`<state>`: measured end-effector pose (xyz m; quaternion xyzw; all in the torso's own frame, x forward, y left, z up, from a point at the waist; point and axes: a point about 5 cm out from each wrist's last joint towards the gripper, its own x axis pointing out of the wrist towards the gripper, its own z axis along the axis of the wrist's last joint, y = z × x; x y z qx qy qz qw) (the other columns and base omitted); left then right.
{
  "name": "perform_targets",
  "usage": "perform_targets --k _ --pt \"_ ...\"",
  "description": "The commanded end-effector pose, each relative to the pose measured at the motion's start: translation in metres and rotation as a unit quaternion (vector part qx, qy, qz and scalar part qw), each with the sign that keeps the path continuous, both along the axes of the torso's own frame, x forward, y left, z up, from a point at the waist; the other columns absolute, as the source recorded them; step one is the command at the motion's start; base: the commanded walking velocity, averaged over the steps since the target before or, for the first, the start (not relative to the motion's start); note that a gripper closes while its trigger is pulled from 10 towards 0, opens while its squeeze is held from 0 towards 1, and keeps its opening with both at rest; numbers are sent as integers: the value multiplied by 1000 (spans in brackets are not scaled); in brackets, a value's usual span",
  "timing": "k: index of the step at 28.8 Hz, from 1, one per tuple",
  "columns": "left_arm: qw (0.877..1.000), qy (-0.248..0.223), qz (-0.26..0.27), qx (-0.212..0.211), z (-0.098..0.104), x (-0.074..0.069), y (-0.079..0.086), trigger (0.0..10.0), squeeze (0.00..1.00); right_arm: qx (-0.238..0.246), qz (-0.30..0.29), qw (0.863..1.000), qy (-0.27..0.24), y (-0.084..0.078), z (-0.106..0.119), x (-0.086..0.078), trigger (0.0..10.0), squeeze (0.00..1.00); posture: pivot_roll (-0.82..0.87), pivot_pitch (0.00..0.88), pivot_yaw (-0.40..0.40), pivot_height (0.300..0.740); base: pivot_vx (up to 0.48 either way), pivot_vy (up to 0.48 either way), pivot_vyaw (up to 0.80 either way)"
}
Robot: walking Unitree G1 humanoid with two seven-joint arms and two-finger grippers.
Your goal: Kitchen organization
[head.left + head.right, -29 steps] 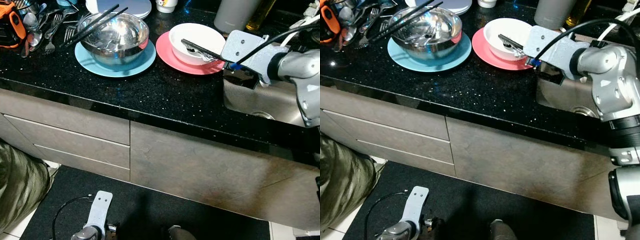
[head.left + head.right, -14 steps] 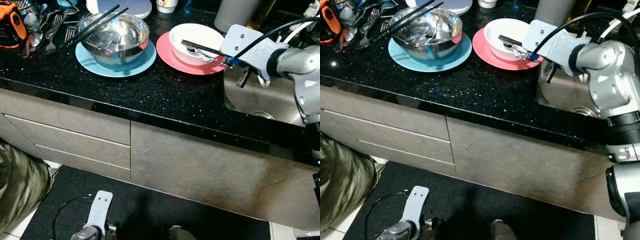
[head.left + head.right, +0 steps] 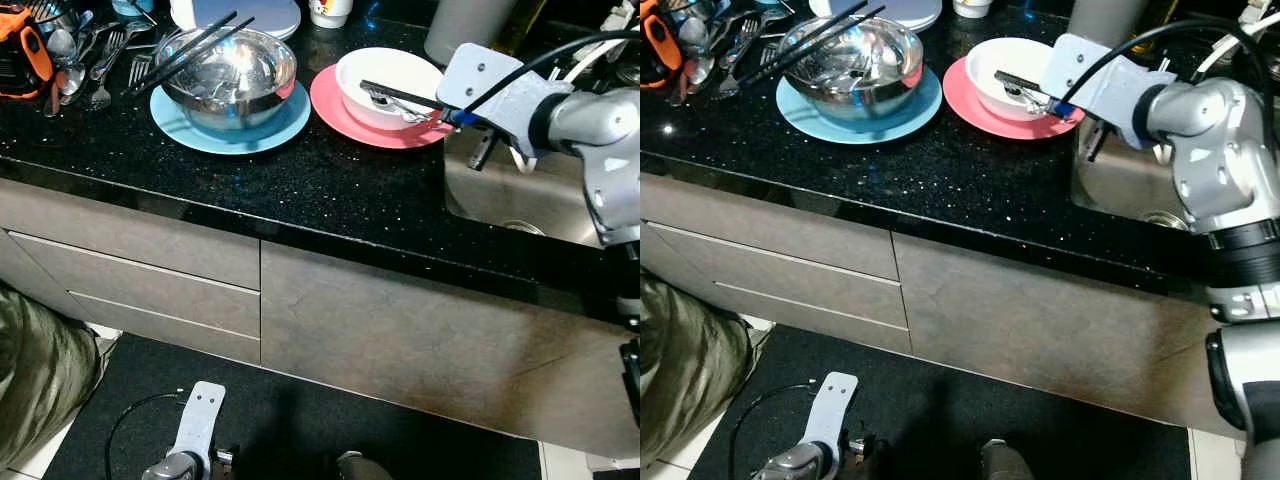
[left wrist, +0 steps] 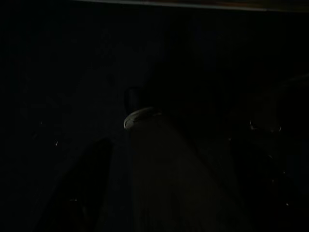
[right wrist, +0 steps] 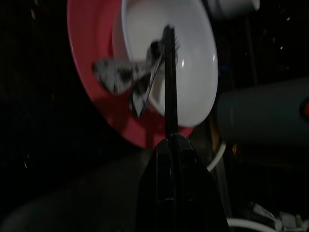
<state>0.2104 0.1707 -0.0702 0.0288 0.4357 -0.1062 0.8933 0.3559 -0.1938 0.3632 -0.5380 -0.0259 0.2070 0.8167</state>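
While I stand at black speckled counter (image 3: 300, 180) over grey drawers (image 3: 130, 270), left gripper (image 3: 190, 450) hangs low above dark mat (image 3: 270, 420), fingers unclear. Steel bowl (image 3: 230, 70) on blue plate (image 3: 200, 125). White bowl (image 3: 385, 70) on pink plate (image 3: 340, 110). Right gripper (image 3: 375, 90) closed, held dark stick over white bowl, fingertips just short of it, beside sink (image 3: 520, 200). No legible writing.

Sharp head views, dim wrist views.
Glare flares on the shiny steel mixing bowl (image 3: 231, 72); the speckled black counter (image 3: 300, 170) glints; left wrist view nearly black.

Bare counter (image 3: 330, 180) before pink plate (image 3: 340, 110); grey canister (image 3: 465, 25) crowds behind
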Motion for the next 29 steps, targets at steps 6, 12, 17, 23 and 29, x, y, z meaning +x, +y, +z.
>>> perform_targets --k 6,12,17,23,29 --pt "1000 24 -6 0 -7 -12 -2 10000 0 42 24 998 -31 4 16 -6 10000 0 -16 188 -50 740 0 0 0" --pt "1000 20 -3 -2 -6 -10 -5 10000 0 47 27 998 -18 7 9 -2 10000 0 -24 190 -60 740 0 0 0" --pt "1000 19 -4 -3 -6 -9 -6 10000 0 86 38 995 -28 11 12 -1 10000 129 -32 194 -55 740 0 0 0" --pt "1000 19 -5 -2 -6 -9 -5 10000 0 128 44 990 -41 14 13 0 10000 1000 -34 195 -44 740 0 0 0" --pt "1000 20 -7 0 -5 -8 -3 10000 0 140 53 988 -39 18 11 -1 10000 1000 -28 197 -35 740 0 0 0"
